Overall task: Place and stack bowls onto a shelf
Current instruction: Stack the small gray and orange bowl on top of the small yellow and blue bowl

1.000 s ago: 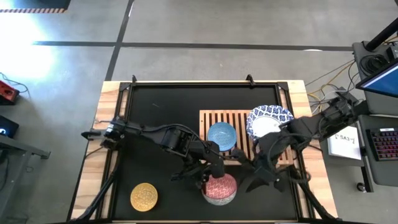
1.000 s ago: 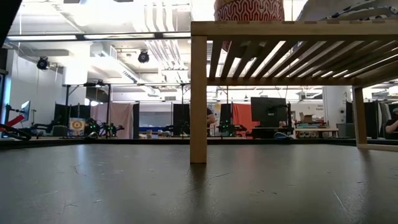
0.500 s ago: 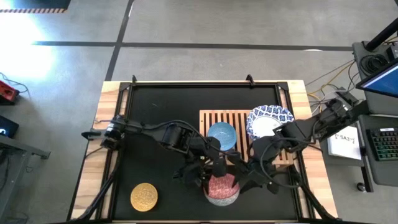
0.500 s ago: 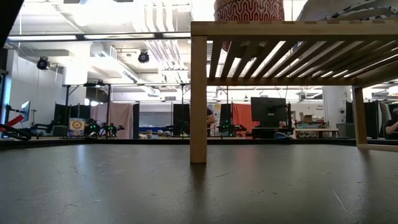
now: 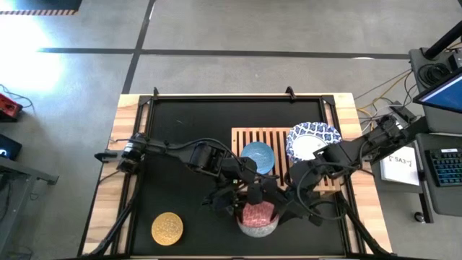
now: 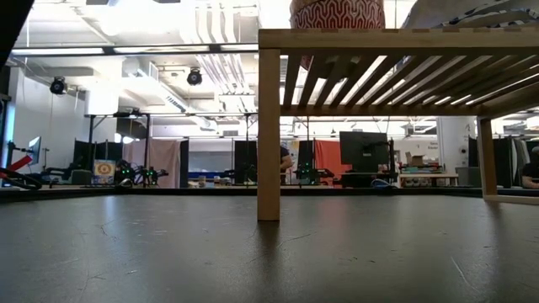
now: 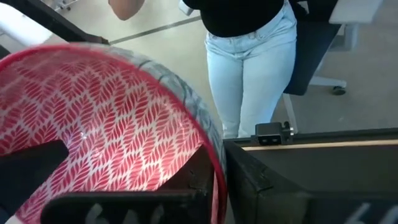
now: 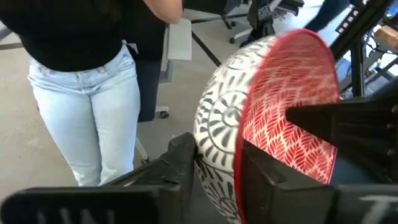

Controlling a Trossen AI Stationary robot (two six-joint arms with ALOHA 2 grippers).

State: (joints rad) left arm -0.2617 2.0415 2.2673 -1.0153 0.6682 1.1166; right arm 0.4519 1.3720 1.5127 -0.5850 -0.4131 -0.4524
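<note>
Bowls were spread across my table, and I read them from the left. At the near left of the black mat (image 5: 180,144) the yellow bowl (image 5: 167,228) sat alone, well apart from everything else. Next, at the near edge in the middle, was the red bowl (image 5: 257,216), with a grey and white patterned outside (image 8: 217,124), and both arms were on it. My left gripper (image 5: 242,204) came in from the left; in its wrist view one finger lay inside the red bowl and the other under the rim, so it was clamped on that rim. My right gripper (image 5: 284,209) reached in from the right, and its wrist view showed one dark finger on the grey outside and one on the red inside, pinched over the bowl's rim.

Behind them stood the shelf (image 5: 271,135) of light slats. On it I saw the light blue bowl (image 5: 257,158) near its left part and, to the right, a white bowl with a blue patterned rim (image 5: 312,141), partly covered by the right arm. A person in light jeans (image 7: 252,59) stood beyond the table's near edge.
</note>
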